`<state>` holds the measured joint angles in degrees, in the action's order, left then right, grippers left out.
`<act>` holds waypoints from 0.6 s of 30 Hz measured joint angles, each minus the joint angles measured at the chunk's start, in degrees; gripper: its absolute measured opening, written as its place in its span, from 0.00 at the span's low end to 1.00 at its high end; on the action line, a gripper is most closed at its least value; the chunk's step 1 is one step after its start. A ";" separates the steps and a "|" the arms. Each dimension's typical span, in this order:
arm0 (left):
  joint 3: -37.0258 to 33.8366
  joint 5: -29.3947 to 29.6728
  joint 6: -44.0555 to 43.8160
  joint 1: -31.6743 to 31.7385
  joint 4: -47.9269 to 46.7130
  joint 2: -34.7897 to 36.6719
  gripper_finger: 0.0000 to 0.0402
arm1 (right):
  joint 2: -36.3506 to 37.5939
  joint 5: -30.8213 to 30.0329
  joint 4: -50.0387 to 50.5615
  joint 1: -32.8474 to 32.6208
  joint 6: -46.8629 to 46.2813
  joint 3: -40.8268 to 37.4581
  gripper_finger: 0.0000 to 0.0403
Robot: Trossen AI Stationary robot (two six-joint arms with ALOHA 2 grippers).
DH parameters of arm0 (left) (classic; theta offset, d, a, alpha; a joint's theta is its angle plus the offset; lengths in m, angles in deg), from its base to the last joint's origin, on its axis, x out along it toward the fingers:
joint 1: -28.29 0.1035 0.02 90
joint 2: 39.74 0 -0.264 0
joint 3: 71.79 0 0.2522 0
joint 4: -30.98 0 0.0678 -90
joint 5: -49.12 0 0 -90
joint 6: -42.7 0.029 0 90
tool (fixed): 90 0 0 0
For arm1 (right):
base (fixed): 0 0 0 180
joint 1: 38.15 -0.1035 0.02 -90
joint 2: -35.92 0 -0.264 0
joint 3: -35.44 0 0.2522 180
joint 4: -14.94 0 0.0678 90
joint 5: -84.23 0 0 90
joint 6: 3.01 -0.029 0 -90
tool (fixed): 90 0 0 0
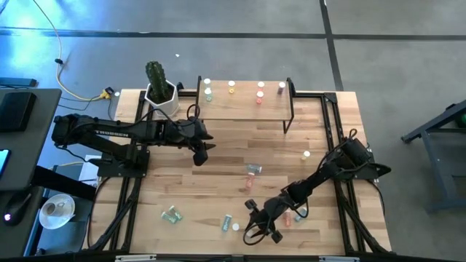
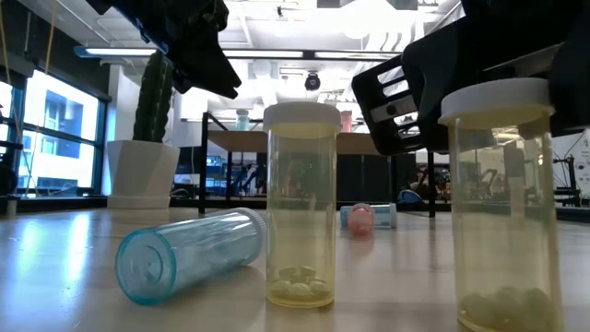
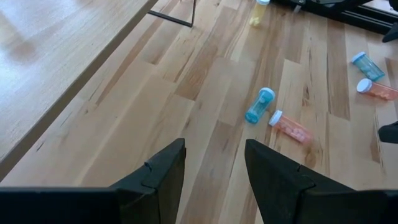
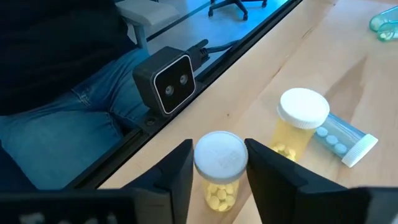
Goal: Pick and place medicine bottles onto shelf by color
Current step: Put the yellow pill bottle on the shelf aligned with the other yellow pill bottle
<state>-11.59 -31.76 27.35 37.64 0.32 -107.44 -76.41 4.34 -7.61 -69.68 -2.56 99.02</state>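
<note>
A: Nearest the bench (image 1: 218,156) front edge, where does it stand?

B: The right end effector (image 4: 219,163) has its fingers on either side of an upright yellow bottle (image 4: 220,171). Whether they press it yet I cannot tell. A second yellow bottle (image 4: 300,124) stands just beside it, and a blue bottle (image 4: 342,138) lies on its side touching that one. A small camera (image 4: 166,79) sits at the bench edge, with a person's jeans behind it.

A: And further in?

B: A green bottle (image 1: 172,214) lies near the front left, and a pink one (image 1: 287,216) lies close by the right arm. Mid-bench, a blue bottle (image 3: 259,105) and a pink one (image 3: 291,127) lie almost touching. The left end effector (image 3: 214,171) hangs above the bench near the shelf (image 1: 244,107), fingers parted, holding nothing.

A: So how much is done?

B: At the back, about five bottles stand in a row on the shelf, a pale one (image 1: 208,93), a yellow, some pink. One yellow (image 1: 306,154) stands on the bench right of the shelf. A cactus pot (image 1: 160,93) sits left of it. I'd judge under half sorted; ten or so are left on the bench.
</note>
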 joint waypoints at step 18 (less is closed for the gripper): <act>0.00 0.21 3.57 0.01 -1.75 0.00 0.39 | 8.13 -0.93 8.73 0.39 0.03 0.02 0.26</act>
<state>-11.59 -31.55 30.92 37.65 -1.43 -107.44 -68.27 3.41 1.12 -69.28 -2.52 99.04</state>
